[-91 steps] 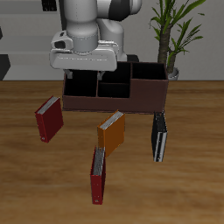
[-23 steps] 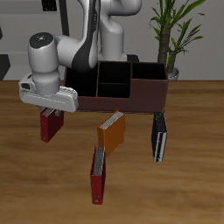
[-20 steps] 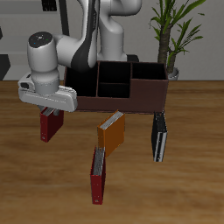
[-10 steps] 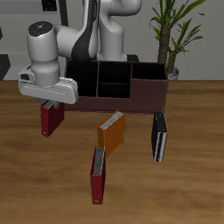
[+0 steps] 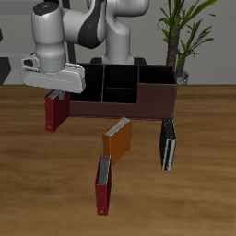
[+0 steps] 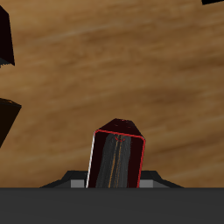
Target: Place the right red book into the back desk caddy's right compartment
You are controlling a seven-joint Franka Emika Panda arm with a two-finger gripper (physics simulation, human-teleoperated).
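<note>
My gripper (image 5: 56, 94) is shut on the top of the right red book (image 5: 56, 112) and holds it upright, lifted off the table, just in front of one end of the back desk caddy (image 5: 138, 100). The caddy is a long dark maroon box with dividers. Its right compartment (image 5: 157, 77) is the open end bay beside the gripper, at the far end from the plant. In the wrist view the red book (image 6: 116, 157) hangs between my fingers (image 6: 77, 182) above bare wood.
An orange-brown book (image 5: 117, 140) leans in front of the caddy. A second red book (image 5: 103, 184) stands near the table's front edge. A black book (image 5: 168, 144) stands by the caddy's plant end. A potted plant (image 5: 184, 37) is behind it.
The gripper has risen with the red book: the book has left the table and hangs higher, close to the caddy's end. The other books have not moved.
</note>
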